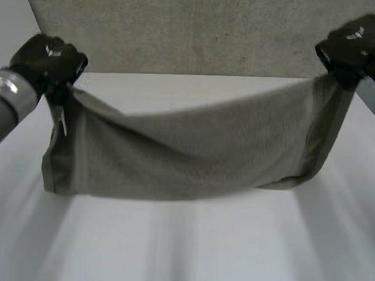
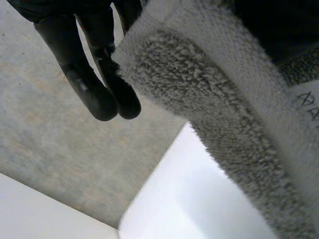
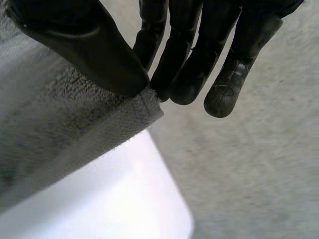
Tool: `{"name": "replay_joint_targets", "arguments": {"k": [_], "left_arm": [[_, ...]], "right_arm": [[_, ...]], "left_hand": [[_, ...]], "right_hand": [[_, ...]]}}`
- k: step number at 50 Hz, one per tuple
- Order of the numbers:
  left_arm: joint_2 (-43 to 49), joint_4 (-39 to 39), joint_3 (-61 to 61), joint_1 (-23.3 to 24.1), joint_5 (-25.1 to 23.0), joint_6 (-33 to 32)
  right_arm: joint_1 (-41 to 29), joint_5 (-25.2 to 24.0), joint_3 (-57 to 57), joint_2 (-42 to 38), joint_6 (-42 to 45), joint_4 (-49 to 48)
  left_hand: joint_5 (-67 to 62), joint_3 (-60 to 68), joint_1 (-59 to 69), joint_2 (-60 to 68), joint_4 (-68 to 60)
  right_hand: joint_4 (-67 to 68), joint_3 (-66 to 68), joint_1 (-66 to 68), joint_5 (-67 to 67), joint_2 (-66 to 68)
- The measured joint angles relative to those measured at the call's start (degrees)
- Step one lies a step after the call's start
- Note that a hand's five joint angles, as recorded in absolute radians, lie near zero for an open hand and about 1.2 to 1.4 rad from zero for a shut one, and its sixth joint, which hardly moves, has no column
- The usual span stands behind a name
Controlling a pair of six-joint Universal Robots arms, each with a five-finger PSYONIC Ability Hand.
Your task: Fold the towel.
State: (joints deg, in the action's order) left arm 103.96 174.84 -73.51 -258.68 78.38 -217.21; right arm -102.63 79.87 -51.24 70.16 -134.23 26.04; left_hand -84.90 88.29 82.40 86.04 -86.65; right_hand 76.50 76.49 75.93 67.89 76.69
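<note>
The white table (image 1: pixel 183 257) lies under everything, its far edge against a grey floor (image 1: pixel 197 30). The grey terry towel (image 1: pixel 187 156) hangs above it, stretched between the two hands and sagging in the middle, its lower edge apparently down on the tabletop.

The left hand (image 1: pixel 50 58) holds one upper corner; in its wrist view the hem (image 2: pixel 199 59) runs between its straight fingers (image 2: pixel 102 99) and the dark bulk of the hand. The right hand (image 1: pixel 354 43) holds the other upper corner, and its wrist view shows the thumb (image 3: pixel 94 55) pressing only the very tip of that corner (image 3: pixel 147 107) against the fingertips.

That thin pinch is probably the weak point: a tug from the towel's weight, or drag of the lower edge on the table, could pull the tip free and drop that side. The sag could also land the fold crooked.

A small label (image 1: pixel 64 121) dangles by the left corner.

As for containers, the towel's sling carries nothing.
</note>
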Motion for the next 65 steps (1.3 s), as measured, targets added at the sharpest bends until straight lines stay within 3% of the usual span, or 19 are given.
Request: {"name": "replay_joint_targets", "arguments": {"k": [4, 7, 11, 16, 20, 26, 37, 47, 54, 65], "left_arm": [[5.2, 0.6, 12.2, 0.9, 2.1, -0.7], [7.7, 4.9, 23.9, 2.2, 5.4, 2.0], [7.5, 12.7, 30.9, 3.2, 8.8, 9.3], [4.6, 20.0, 31.6, 3.0, 10.4, 19.5], [2.9, 21.2, 26.8, 1.7, 10.3, 23.9], [2.9, 20.8, 14.1, 0.0, 8.8, 24.8], [9.4, 26.7, -10.0, -2.9, 1.6, 23.7], [14.0, 32.2, -24.3, -3.4, -1.1, 14.6], [3.3, 31.7, -32.3, -5.2, -4.3, 6.7], [-22.7, 22.2, -40.3, -6.8, -8.8, 8.2]], "right_arm": [[-2.8, 5.3, 12.6, -7.1, 1.6, -3.3], [-5.1, 8.8, 23.6, -10.8, -2.6, -12.7], [-6.0, 10.0, 27.2, -8.7, -11.3, -24.7], [-5.3, 8.3, 21.9, -1.8, -19.2, -32.9], [-4.1, 4.7, 13.9, 1.6, -21.1, -33.9], [-3.5, 0.3, 1.3, 2.3, -17.9, -31.9], [-3.7, -1.4, -20.5, -5.0, -6.4, -30.9], [-3.0, -2.7, -34.3, -9.0, -1.4, -31.3], [-1.5, -2.8, -40.0, 6.4, -1.0, -29.3], [6.9, -5.3, -42.4, 27.5, 0.6, -11.0]], "left_hand": [[0.0, 0.0, 0.0, 0.0, 0.0], [0.0, 0.1, 0.0, 0.0, 0.0], [0.0, 0.1, 0.0, 0.0, 0.0], [0.0, 0.1, 0.0, 0.0, 0.0], [0.0, 0.1, 0.0, 0.0, 0.0], [0.0, 0.1, 0.1, 0.0, 0.0], [0.0, 0.1, 0.1, 0.0, 0.0], [0.0, 0.2, 0.2, 0.0, 0.0], [0.0, 0.2, 0.2, 0.0, 0.0], [0.0, 0.2, 0.2, 0.0, 0.0]], "right_hand": [[0.0, 0.0, 0.0, 0.0, 0.0], [0.0, 0.0, 0.0, 0.0, 0.0], [0.0, 0.0, 0.0, 0.0, 0.0], [0.0, 0.0, 0.0, 0.0, 0.0], [0.0, 0.1, 0.0, 0.0, 0.0], [0.0, 0.2, 0.0, 0.0, 0.0], [0.0, 0.2, 0.0, 0.0, 0.0], [0.0, 0.2, 0.0, 0.0, 0.0], [0.0, 0.2, 0.0, 0.0, 0.0], [0.0, 0.2, 0.0, 0.0, 0.0]]}}
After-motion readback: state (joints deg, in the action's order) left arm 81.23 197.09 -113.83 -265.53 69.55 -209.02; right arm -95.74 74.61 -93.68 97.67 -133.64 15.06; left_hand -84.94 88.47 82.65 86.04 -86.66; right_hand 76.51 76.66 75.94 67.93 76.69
